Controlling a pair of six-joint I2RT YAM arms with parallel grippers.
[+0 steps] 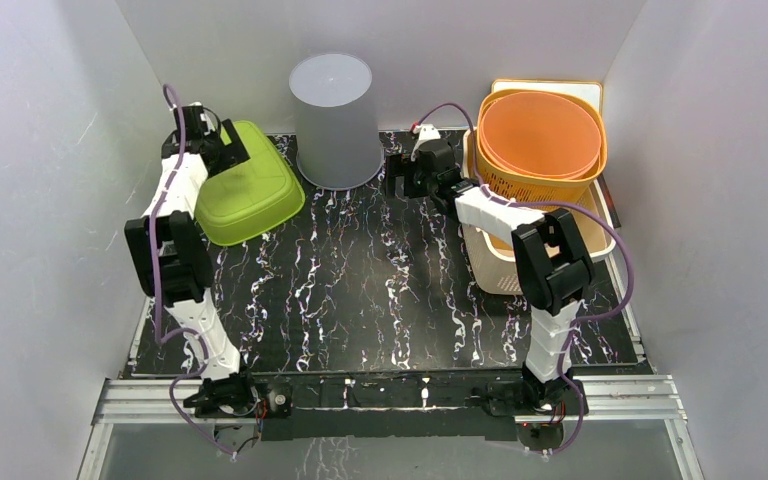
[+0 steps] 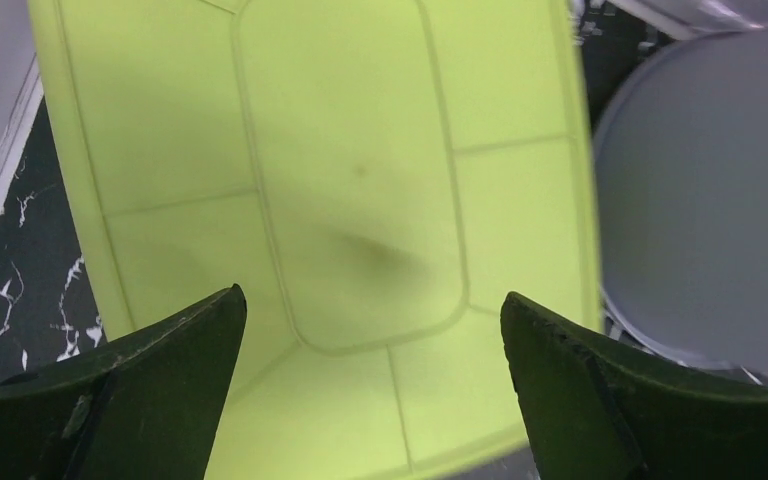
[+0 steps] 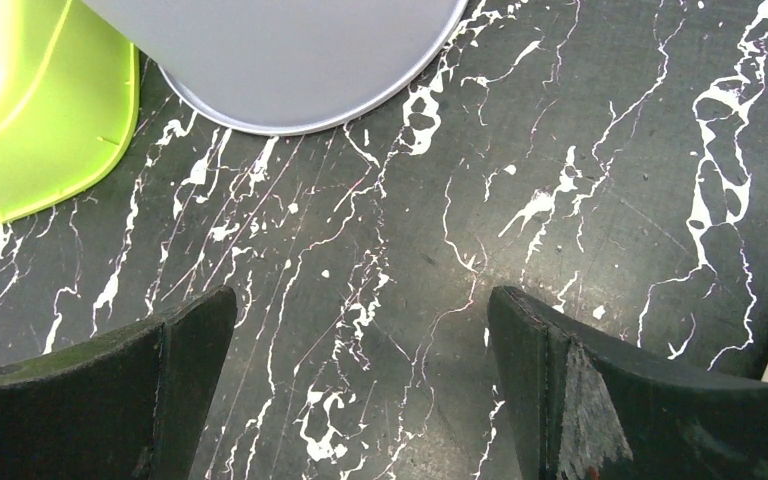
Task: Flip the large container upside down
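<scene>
Jaws wide, nothing held: left tool [image 2: 372,312] over green basin [image 2: 350,170], right tool [image 3: 360,312] over table [image 3: 580,180].

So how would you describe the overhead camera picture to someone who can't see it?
A grey container stands closed end up at the back of a black marbled table. The left gripper hovers open above a lime-green tub beside it; the right gripper, also open, hangs between the container and stacked orange baskets in a white basket.
</scene>
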